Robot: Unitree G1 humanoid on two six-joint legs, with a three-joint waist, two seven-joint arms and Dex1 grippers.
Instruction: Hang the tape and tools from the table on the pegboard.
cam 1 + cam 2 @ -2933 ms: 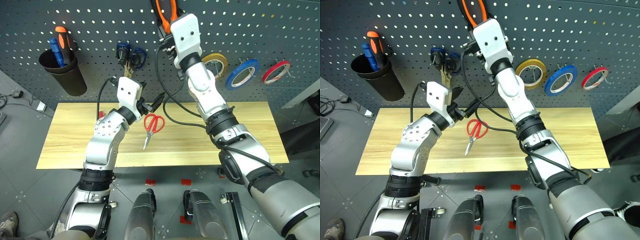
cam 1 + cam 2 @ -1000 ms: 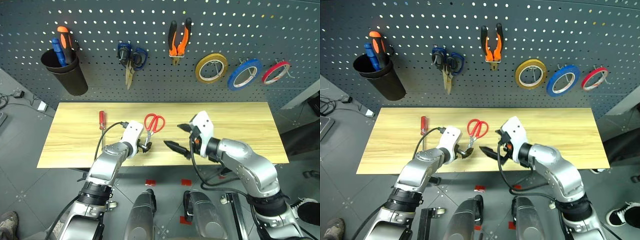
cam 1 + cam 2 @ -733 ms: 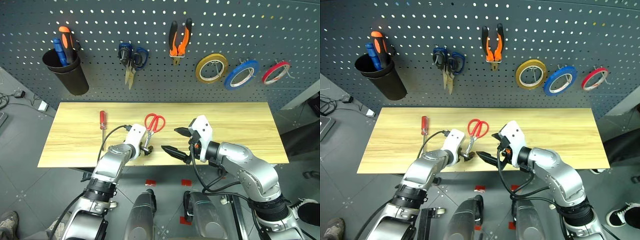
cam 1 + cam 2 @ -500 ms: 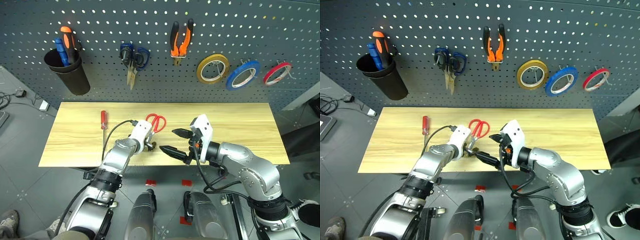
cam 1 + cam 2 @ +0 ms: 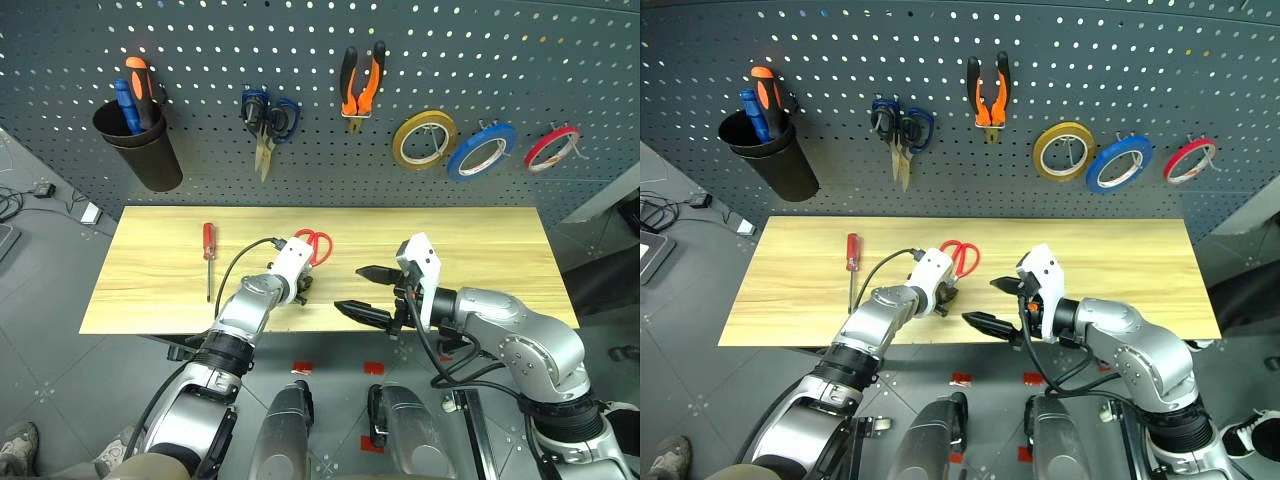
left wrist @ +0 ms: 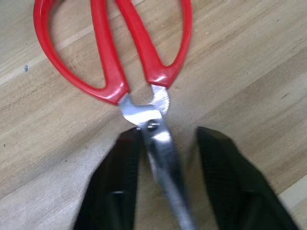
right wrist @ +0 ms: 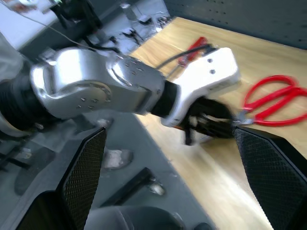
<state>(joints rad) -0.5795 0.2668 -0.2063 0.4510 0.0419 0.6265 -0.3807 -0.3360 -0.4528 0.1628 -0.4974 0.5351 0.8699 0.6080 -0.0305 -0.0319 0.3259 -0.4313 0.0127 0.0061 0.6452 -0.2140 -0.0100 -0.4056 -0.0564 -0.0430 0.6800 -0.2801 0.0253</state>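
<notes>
1. The left gripper (image 6: 165,179) straddles the blades of the red-handled scissors (image 5: 314,244) just below the pivot. One finger touches the blade; a gap shows at the other, so the jaws are not clamped.
2. The scissors lie flat on the table (image 5: 480,240), near its middle. The red-handled screwdriver (image 5: 207,254) lies well to their left.
3. Risk: smooth, narrow steel gripped near the pivot may slide or swing handle-down on lift.
4. Risk: blades flat on wood may let the fingers scrape the table and push the scissors away.
5. The right gripper (image 5: 360,291) hangs with jaws wide apart, holding nothing, near the table's front edge; a lift towards it risks collision.
6. The pliers (image 5: 360,78) and blue tape (image 5: 482,151) already hang on the pegboard (image 5: 560,60).
</notes>
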